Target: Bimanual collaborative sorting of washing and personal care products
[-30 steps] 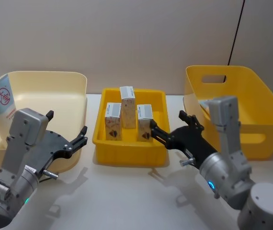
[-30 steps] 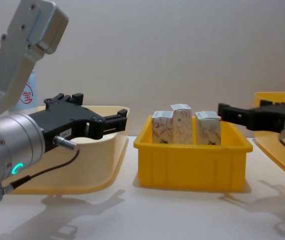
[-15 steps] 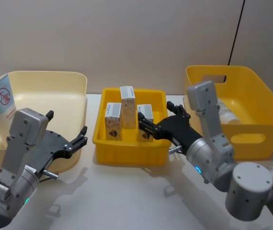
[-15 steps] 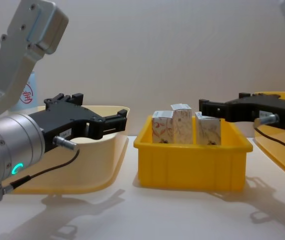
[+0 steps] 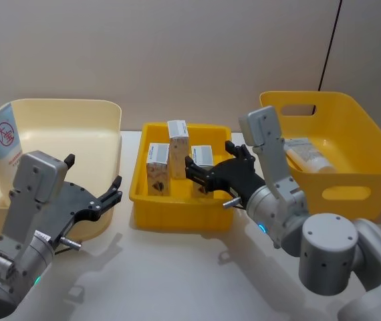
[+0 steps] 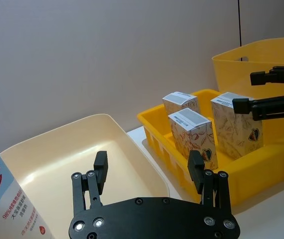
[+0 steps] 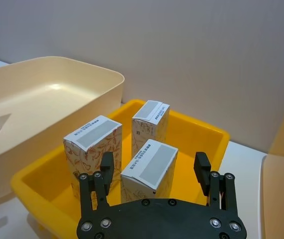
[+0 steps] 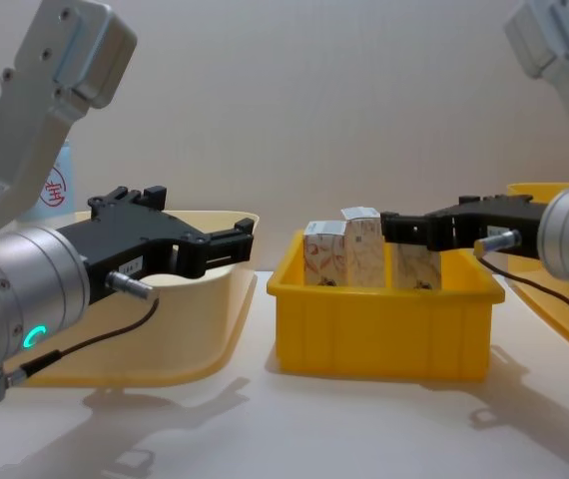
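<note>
On my left, one blue-and-white tube [image 5: 3, 142] stood in the cream bin [image 5: 63, 103], and my left pincer [image 6: 148, 169] hovered just in front of that bin with its fingers apart, holding nothing. In the middle, all three cartons [image 5: 178, 144] stood upright in the small yellow tray [image 5: 180, 217], and my right pincer [image 7: 154, 164] reached over it, fingers spread either side of the right-hand carton [image 5: 202, 156] but not closed on it. The other tube [image 5: 305, 154] lay in the yellow bin [image 5: 337, 110] on my right, so I judged the tubes sorted and the cartons wholly left to do.
</note>
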{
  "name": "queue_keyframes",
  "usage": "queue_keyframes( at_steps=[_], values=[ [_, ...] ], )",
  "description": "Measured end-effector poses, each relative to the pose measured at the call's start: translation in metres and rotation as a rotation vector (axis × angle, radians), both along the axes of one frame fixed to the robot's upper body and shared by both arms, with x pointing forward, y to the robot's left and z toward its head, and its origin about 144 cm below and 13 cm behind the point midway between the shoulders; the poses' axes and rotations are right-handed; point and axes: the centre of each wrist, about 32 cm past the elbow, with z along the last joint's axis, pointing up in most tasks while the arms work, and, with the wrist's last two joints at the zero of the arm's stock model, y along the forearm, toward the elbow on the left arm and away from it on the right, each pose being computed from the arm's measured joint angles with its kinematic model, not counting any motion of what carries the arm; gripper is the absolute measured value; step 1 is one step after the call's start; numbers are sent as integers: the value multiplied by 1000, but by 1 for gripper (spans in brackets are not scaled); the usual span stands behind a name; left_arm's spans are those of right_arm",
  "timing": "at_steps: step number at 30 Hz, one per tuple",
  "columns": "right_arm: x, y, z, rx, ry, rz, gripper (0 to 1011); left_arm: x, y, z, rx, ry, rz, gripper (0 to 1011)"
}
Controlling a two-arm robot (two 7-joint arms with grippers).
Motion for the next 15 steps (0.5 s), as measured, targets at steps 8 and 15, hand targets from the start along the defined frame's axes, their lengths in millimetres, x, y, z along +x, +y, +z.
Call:
queue_keyframes(
  at_steps=[8, 15],
  values=[
    [7, 6, -4, -2, 35, -8, 1001, 0, 0, 0, 0, 0, 0, 1003],
    [11, 10, -9, 3, 66, -11, 1001, 0, 0, 0, 0, 0, 0, 1003]
  ],
)
